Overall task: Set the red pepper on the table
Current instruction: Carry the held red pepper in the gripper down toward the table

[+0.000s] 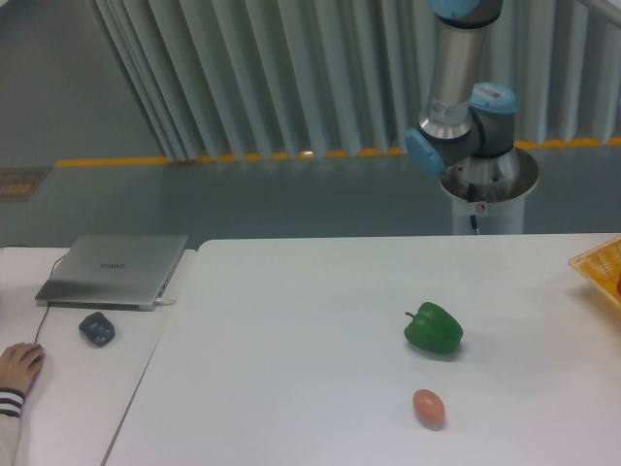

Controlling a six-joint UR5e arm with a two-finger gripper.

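Note:
The big white table (291, 369) fills the lower frame. No whole red pepper shows. A thin red sliver (617, 282) sits at the right frame edge inside the yellow basket (594, 268), and I cannot tell what it is. The arm's base (485, 184) stands behind the table, and its silver link (454, 68) rises out of the top of the frame. The gripper is out of view.
A green bell pepper (434, 329) lies on the table right of centre, with a small pinkish-orange egg-shaped thing (428, 407) in front of it. On the narrower desk at left are a grey laptop (114, 269), a mouse (97, 328) and a person's hand (17, 367).

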